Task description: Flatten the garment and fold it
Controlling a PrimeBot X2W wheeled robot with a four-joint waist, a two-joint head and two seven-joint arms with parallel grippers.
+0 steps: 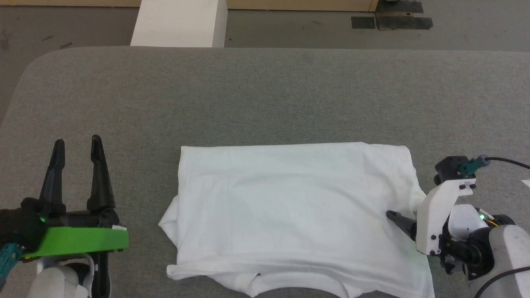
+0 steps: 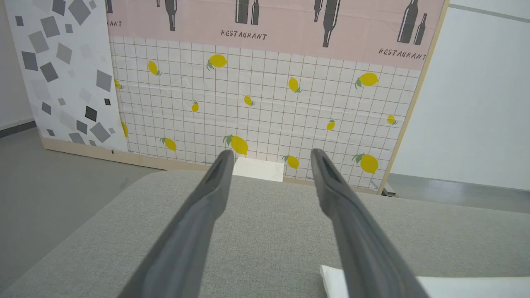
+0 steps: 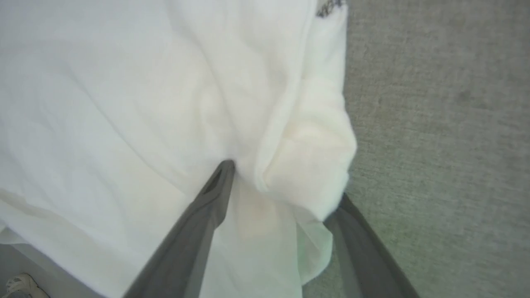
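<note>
The shirt (image 1: 290, 207) lies on the near half of the grey table (image 1: 265, 95), right of the middle, spread as a rough rectangle with its far edge straight and its round neck opening at the near edge. Its left side bulges out in a small loose flap, and its right edge is rumpled and doubled over. In the right wrist view a short run of dark zigzag stitching (image 3: 329, 6) shows at the top of that doubled edge. The right gripper (image 3: 285, 184) is at this right edge with its fingers spread wide: one finger (image 3: 211, 194) rests on top of the cloth, the other is partly covered at the cloth's border, and a bunched fold sits between them without being pinched. The left gripper (image 1: 78, 141) hangs over bare table well to the left of the shirt, its fingers spread apart with nothing between them; in its own wrist view a corner of the shirt shows just beside its right-hand finger. Beyond the table's far edge a white box (image 1: 180, 22) stands on the floor, with dark patches (image 1: 391, 20) on the floor to its right. The left wrist view looks past the box to a wall panel (image 2: 265, 103) printed with lemons on a grid.
</note>
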